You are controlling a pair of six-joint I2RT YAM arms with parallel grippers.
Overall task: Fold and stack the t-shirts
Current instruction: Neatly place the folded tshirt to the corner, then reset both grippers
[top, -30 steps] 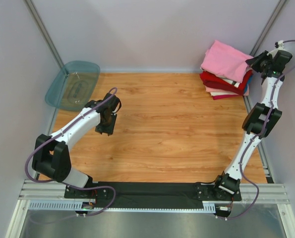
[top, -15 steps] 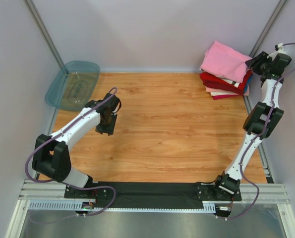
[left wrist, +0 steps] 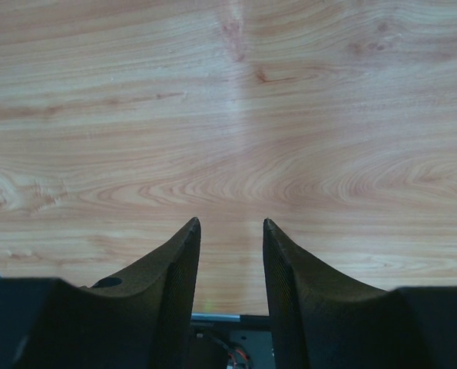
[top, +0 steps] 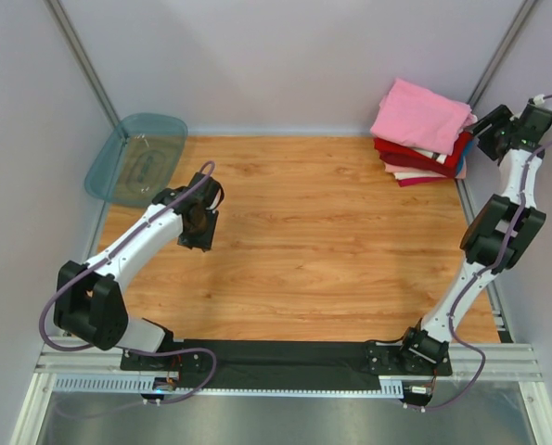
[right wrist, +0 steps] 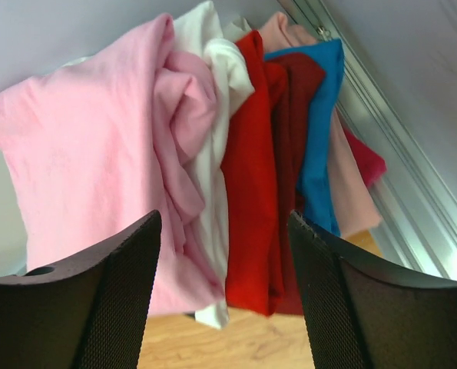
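Overhead view of a wooden worktop [top: 322,241] with a robot arm at each side. At far left, a clear teal plastic tray [top: 134,159] leans at the back corner, half off the wood. Just to its right, the left gripper [left wrist: 230,223] hangs over bare wood with its jaws partly apart and nothing between them. The middle of the worktop carries nothing else. In the far right corner sits the stack of folded t-shirts [top: 422,148], with a pink t-shirt [right wrist: 82,146] on top, then white, red, blue and pale layers beneath. Beside the stack, at far right, the right gripper [right wrist: 224,219] points at its side, jaws wide apart and holding nothing. The pink shirt's near edge looks bunched and loosely folded, and the layers sit unevenly close to the worktop's side rail. If the right gripper swings away carelessly, a finger could likely snag that loose edge, undo the fold or tip the stack toward the rail.
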